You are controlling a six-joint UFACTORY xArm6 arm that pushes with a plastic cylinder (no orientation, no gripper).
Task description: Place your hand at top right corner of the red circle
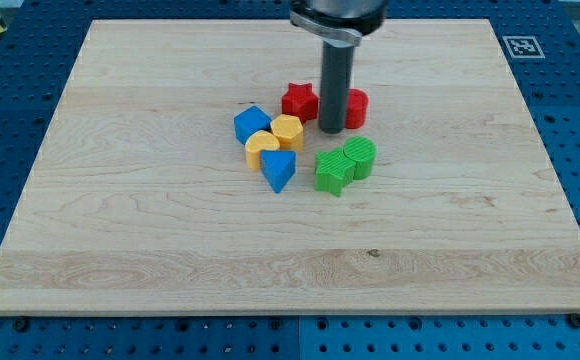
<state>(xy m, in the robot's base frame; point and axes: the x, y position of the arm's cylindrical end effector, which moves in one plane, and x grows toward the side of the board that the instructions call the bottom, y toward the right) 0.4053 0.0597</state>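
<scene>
Nearest the view's bottom, below the red circle [356,107], sit a blue wedge-like block [279,170] and a green star [331,171], with a green cylinder [361,157] beside the star; further up lie a yellow heart-like block [261,146], a yellow hexagon-like block [288,131] and a blue block [251,123]. Beyond them, my tip [332,130] stands at the red circle's lower left edge, between it and a red star [300,101], so the circle's top right corner is not yet reached. There are no jaws, only a rod. Swinging round too tightly could nudge the circle and shift the target. Much of the circle's left side is hidden behind the rod, and whether the tip touches it I cannot tell
</scene>
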